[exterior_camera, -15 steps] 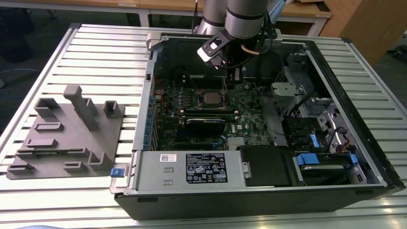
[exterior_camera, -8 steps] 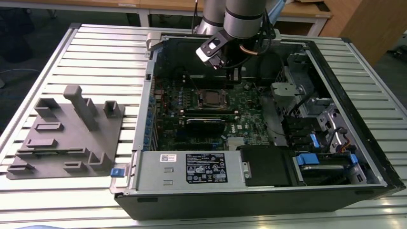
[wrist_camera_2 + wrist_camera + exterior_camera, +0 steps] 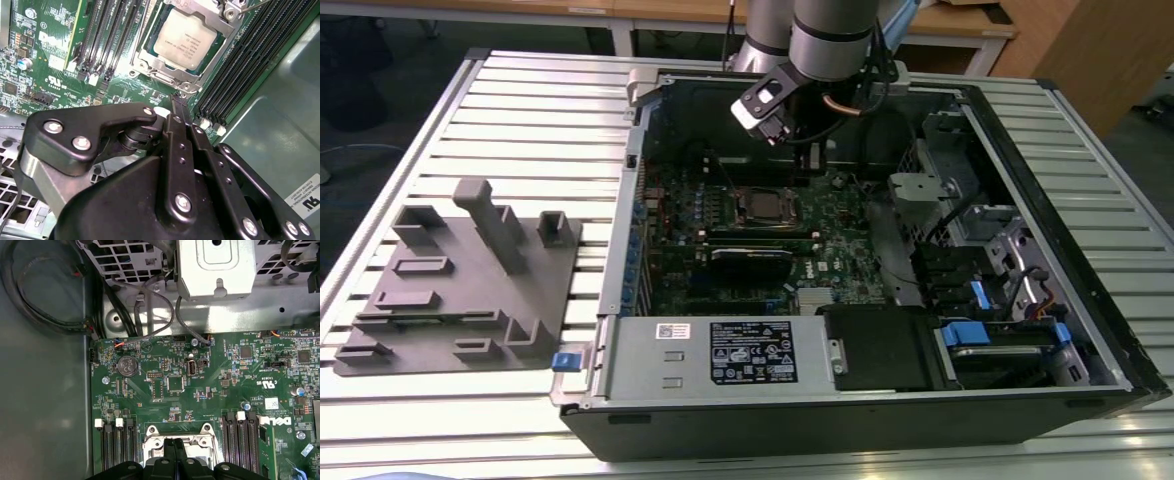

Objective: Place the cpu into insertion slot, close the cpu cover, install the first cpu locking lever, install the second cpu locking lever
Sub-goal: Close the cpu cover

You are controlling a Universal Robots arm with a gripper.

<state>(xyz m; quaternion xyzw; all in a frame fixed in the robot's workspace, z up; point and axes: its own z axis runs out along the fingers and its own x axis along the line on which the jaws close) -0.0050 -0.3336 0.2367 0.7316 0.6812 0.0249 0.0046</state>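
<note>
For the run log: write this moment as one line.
pale silver square cpu chip: in silver-rimmed insertion slot | thin silvery cpu cover frame: down around chip | gripper: jaws shut, holding nothing, near slot's edge

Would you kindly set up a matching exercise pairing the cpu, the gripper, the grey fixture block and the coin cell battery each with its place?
Things:
1. cpu
2. gripper
3. grey fixture block
4. coin cell battery

Places:
A. on the slatted table, outside the computer case
B. on the motherboard, near the cables
C. seated in the insertion slot
D. above the motherboard, fingertips by the slot's edge

Pairs: 1-C, 2-D, 3-A, 4-B
</note>
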